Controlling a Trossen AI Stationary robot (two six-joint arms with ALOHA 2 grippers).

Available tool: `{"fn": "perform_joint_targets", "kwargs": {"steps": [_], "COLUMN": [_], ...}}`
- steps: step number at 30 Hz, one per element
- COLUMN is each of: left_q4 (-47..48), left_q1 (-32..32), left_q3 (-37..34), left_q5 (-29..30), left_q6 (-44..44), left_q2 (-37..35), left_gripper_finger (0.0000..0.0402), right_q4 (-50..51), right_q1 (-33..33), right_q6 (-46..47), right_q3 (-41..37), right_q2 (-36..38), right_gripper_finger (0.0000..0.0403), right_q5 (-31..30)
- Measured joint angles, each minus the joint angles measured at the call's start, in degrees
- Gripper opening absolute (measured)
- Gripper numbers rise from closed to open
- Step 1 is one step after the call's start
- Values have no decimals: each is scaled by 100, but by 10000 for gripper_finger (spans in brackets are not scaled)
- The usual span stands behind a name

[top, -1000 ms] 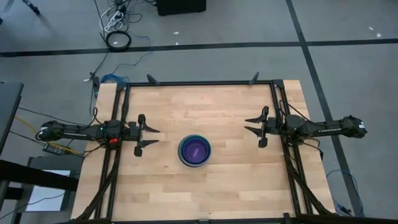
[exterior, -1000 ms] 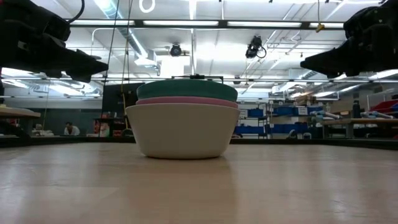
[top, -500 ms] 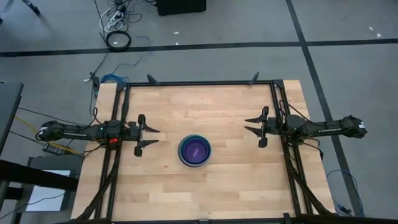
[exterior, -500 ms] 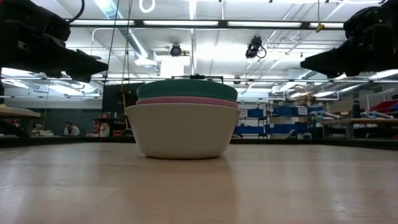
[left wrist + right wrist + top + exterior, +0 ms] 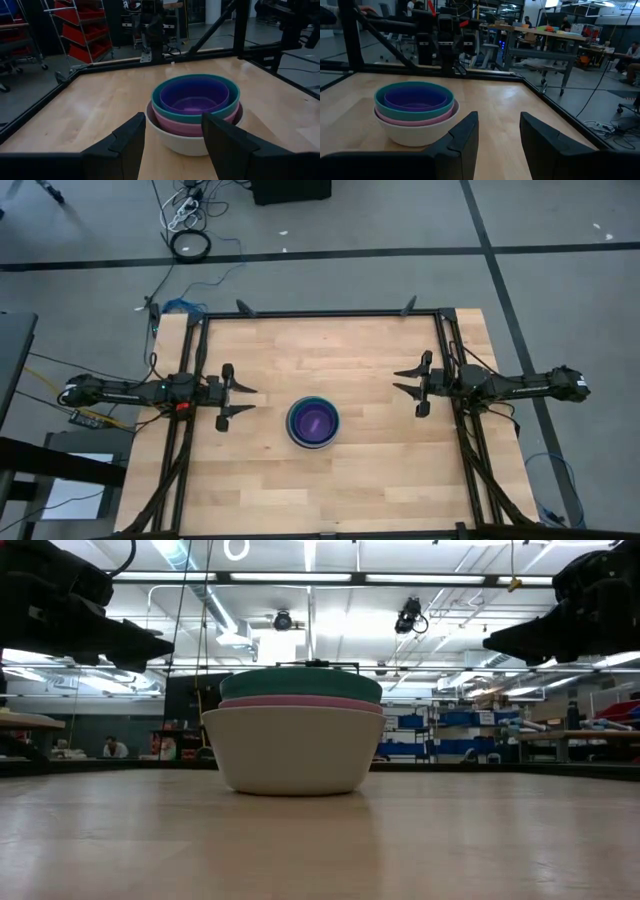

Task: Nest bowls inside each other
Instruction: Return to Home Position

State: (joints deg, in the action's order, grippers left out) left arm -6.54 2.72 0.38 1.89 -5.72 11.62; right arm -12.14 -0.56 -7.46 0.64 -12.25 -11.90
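One stack of bowls (image 5: 314, 422) stands on its grey-white bottom bowl (image 5: 292, 750) near the middle of the wooden table (image 5: 330, 345). Inside it sit a pink bowl (image 5: 176, 124), a teal-green bowl (image 5: 165, 106) and a purple bowl (image 5: 194, 96) on top. My left gripper (image 5: 246, 400) hovers open at the table's left edge, pointing level at the stack (image 5: 192, 112). My right gripper (image 5: 402, 380) hovers open at the right edge, also level, with the stack (image 5: 415, 111) ahead of it. Neither holds anything.
A black metal frame (image 5: 320, 313) runs around the table's far, left and right edges. Bare wood lies all around the stack. Beyond the table are shelves, desks and people far off in the room (image 5: 115, 748).
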Motion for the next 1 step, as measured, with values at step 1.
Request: {"fn": "perform_joint_targets", "kwargs": {"steps": [1], "left_q4": [0], "left_q1": [0], "left_q3": [0], "left_q5": [2], "left_q6": [0], "left_q2": [2], "left_gripper_finger": [203], "right_q4": [0], "right_q1": [0], "right_q6": [0], "right_q3": [0], "right_q2": [2], "right_gripper_finger": [132], "right_q5": [1]}}
